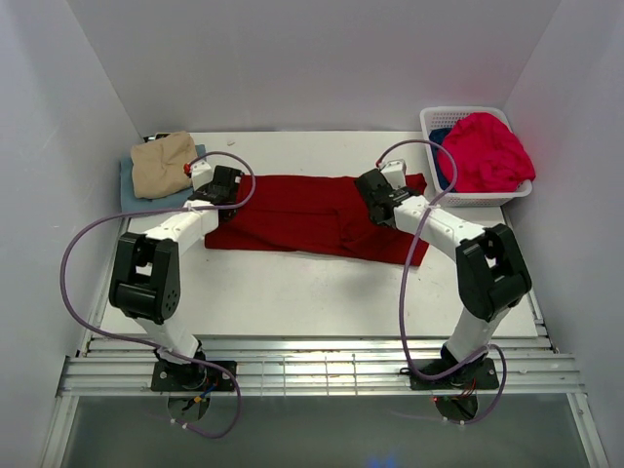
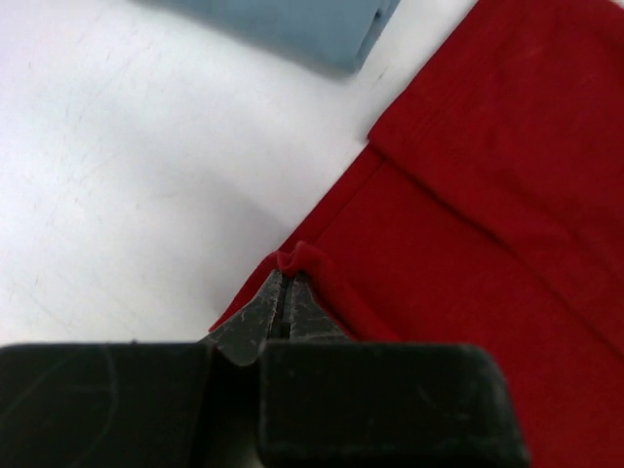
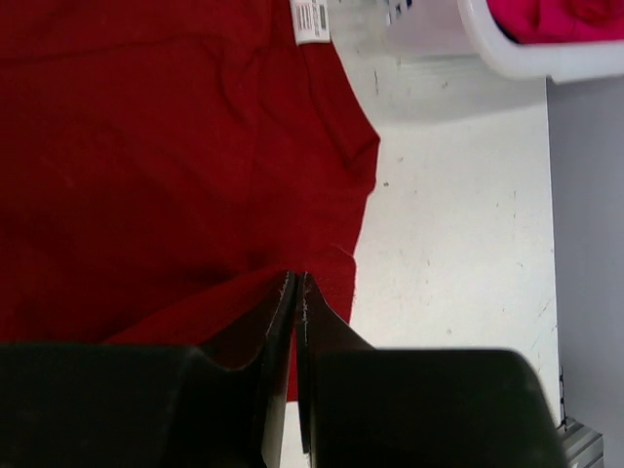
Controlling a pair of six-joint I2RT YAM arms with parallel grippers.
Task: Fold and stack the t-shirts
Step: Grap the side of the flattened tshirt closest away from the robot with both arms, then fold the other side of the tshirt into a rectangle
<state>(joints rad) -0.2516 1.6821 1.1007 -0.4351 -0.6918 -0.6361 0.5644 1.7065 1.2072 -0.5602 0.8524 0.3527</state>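
Note:
A dark red t-shirt [image 1: 312, 216] lies spread flat across the middle of the table. My left gripper [image 1: 222, 190] is at its left end, and in the left wrist view the left gripper [image 2: 286, 275] is shut on a small pinch of the dark red t-shirt [image 2: 468, 224] at its edge. My right gripper [image 1: 382, 200] is at the right end. In the right wrist view the right gripper [image 3: 297, 279] is shut on the dark red t-shirt [image 3: 166, 156] near its right edge. A folded tan t-shirt [image 1: 164, 164] rests on a folded light blue t-shirt [image 1: 132, 193] at the back left.
A white lattice basket [image 1: 480, 198] at the back right holds a bright pinkish-red t-shirt [image 1: 487, 151] and a deep blue t-shirt [image 1: 441, 136]. White walls close in the table on three sides. A white label [image 3: 310, 19] shows on the dark red cloth.

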